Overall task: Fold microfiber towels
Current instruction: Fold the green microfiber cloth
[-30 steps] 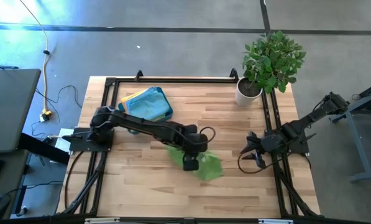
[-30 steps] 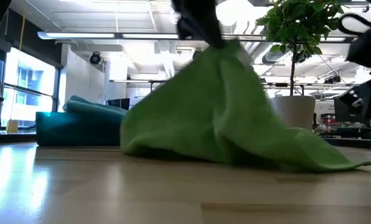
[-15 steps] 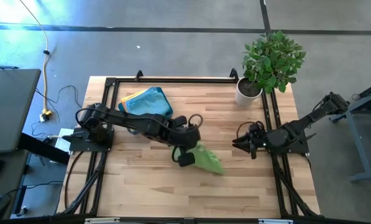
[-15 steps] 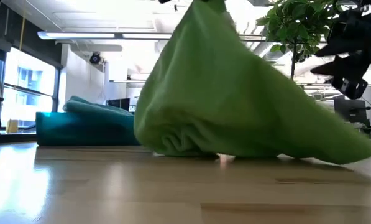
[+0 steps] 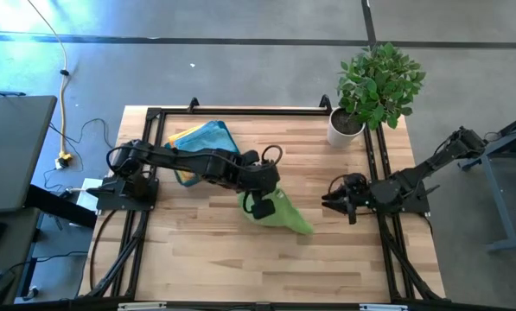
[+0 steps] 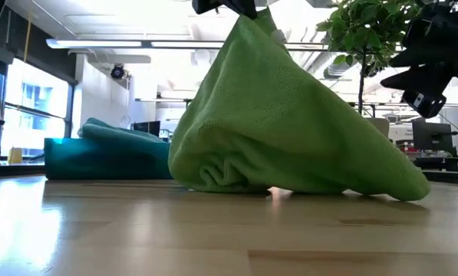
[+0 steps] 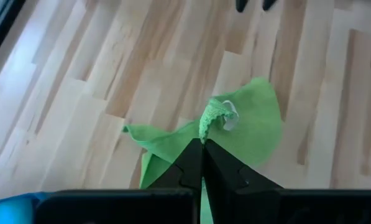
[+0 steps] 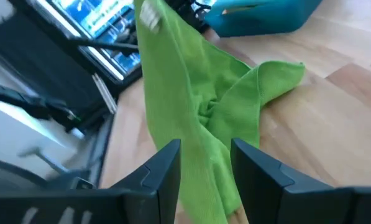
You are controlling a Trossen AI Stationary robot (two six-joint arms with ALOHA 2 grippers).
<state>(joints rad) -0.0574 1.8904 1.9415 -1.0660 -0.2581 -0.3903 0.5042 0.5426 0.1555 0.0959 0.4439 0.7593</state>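
A lime green towel (image 5: 285,213) is pulled up into a peak at mid-table, and its lower folds rest on the wood (image 6: 236,172). My left gripper (image 5: 259,207) is above it, shut on its top (image 7: 202,144). My right gripper (image 5: 328,200) is open and empty to the towel's right, above the table. Its two fingers (image 8: 205,146) point at the hanging towel (image 8: 185,93). More towels, blue on top with yellow and orange edges (image 5: 207,142), lie stacked in the teal tray (image 6: 98,157) at the far left. My left gripper pinches a bunched-up bit of the towel (image 7: 210,119) between its two fingers, next to a white tag (image 7: 230,118). The fingers come from above, pointing down. The towel hangs below them as a cone, and its lower part (image 6: 305,180) lies crumpled on the table.
A potted plant (image 5: 348,125) stands at the far right corner. A black frame rail (image 5: 149,173) runs around the table top. Bare wood (image 5: 223,259) lies toward the near edge.
My left gripper has risen and gone toward the far edge, still shut on the towel. The towel's top has gone up with it into a taller peak and its spread has drawn in, while its bottom stays on the table. My right gripper has moved left toward the towel.
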